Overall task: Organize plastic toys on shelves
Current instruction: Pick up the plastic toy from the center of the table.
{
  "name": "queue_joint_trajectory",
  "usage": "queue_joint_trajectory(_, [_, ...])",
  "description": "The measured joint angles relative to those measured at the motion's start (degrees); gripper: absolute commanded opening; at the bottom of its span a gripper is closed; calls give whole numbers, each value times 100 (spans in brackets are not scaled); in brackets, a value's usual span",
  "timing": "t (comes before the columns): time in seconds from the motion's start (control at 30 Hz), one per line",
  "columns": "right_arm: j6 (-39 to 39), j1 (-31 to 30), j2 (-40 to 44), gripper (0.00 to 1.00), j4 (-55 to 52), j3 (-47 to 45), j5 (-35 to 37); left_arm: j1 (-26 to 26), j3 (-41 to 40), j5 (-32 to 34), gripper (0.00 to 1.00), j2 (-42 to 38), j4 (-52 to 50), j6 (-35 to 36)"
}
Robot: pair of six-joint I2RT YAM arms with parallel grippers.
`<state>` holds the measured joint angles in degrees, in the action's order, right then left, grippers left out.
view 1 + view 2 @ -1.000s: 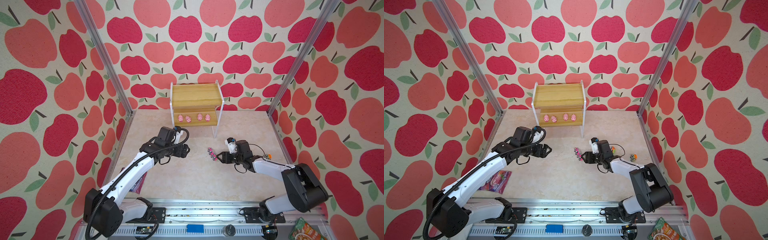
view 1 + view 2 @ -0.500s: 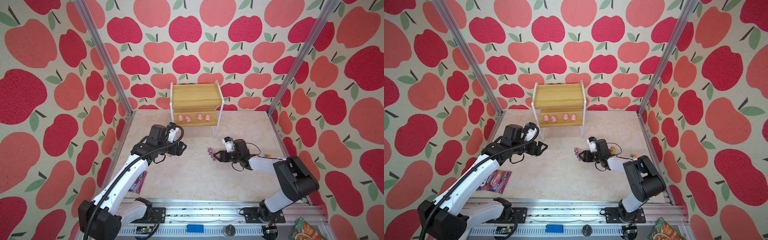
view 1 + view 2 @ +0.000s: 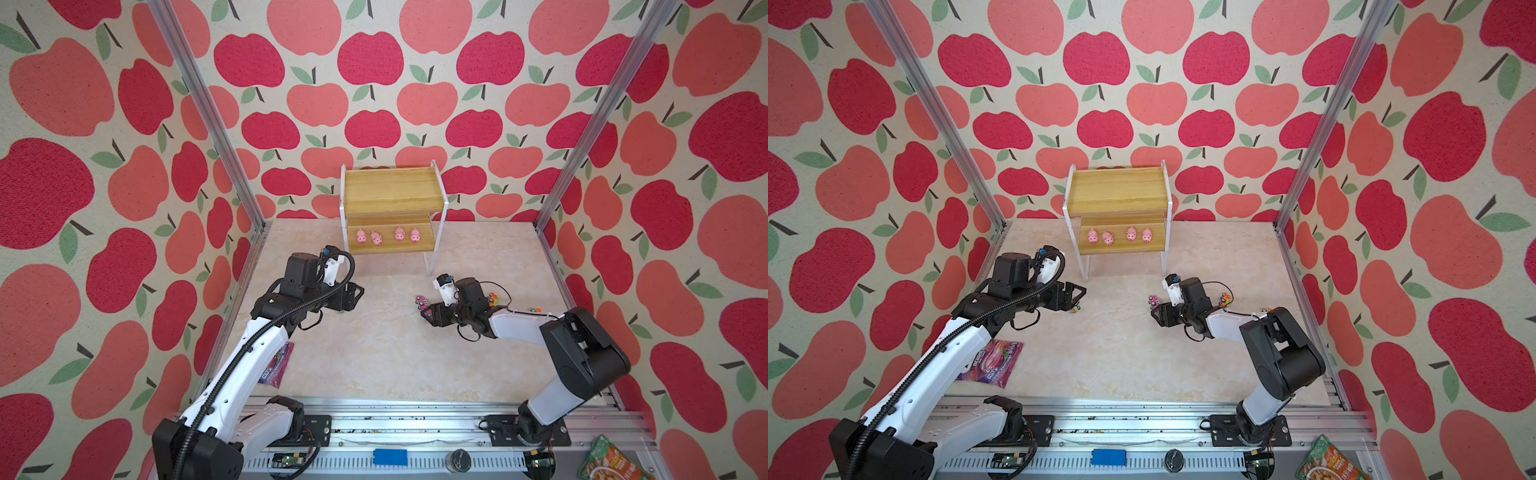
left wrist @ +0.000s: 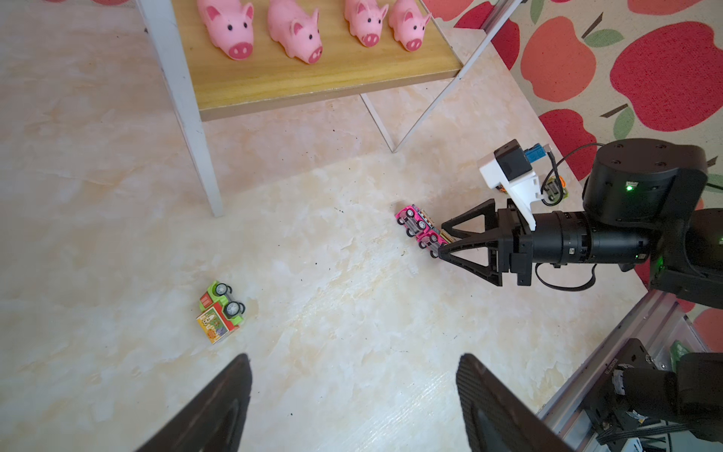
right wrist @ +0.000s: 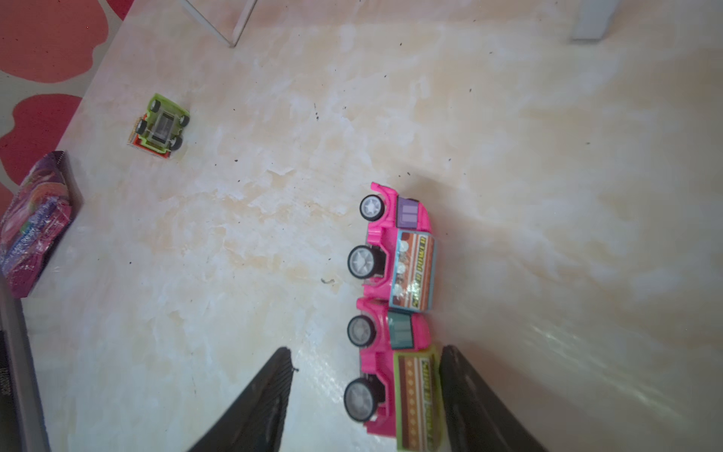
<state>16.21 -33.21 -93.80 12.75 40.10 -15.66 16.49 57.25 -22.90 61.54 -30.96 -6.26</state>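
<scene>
The shelves [image 3: 392, 189] stand at the back wall, with several pink pigs [image 3: 360, 237] in a row on the lower board [image 4: 313, 78]. Two pink trucks [image 5: 399, 250] lie on their sides end to end on the table. My right gripper [image 5: 367, 352] is open around the nearer pink truck [image 5: 391, 375]; one finger [image 5: 469, 391] touches its side, the other stands apart. A yellow-green truck [image 4: 221, 313] lies tipped over ahead of my open, empty left gripper [image 4: 353, 364]. An orange-green truck [image 3: 493, 299] sits behind the right wrist.
A purple snack packet [image 3: 994, 361] lies at the table's left edge beside the left arm. A green pouch [image 3: 1329, 461] lies off the table at the front right. The shelves' white legs [image 4: 184, 117] stand between the two grippers and the wall.
The left gripper has drawn back slightly to the left. The right gripper stays at the pink trucks while its arm has shifted behind it.
</scene>
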Motion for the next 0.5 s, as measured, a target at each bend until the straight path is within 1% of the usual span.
queue_joint_trajectory(0.3, [-439,-431,-107,61,-503,243,918,-391,-59,-85,85,-186,103,-20])
queue_joint_trajectory(0.43, [-549,-531,-190,55,-636,284,1204,-595,-105,-118,85,-297,122,-22])
queue_joint_trajectory(0.5, [-586,-542,-197,51,-649,289,1274,-658,-109,-118,85,-337,127,-22])
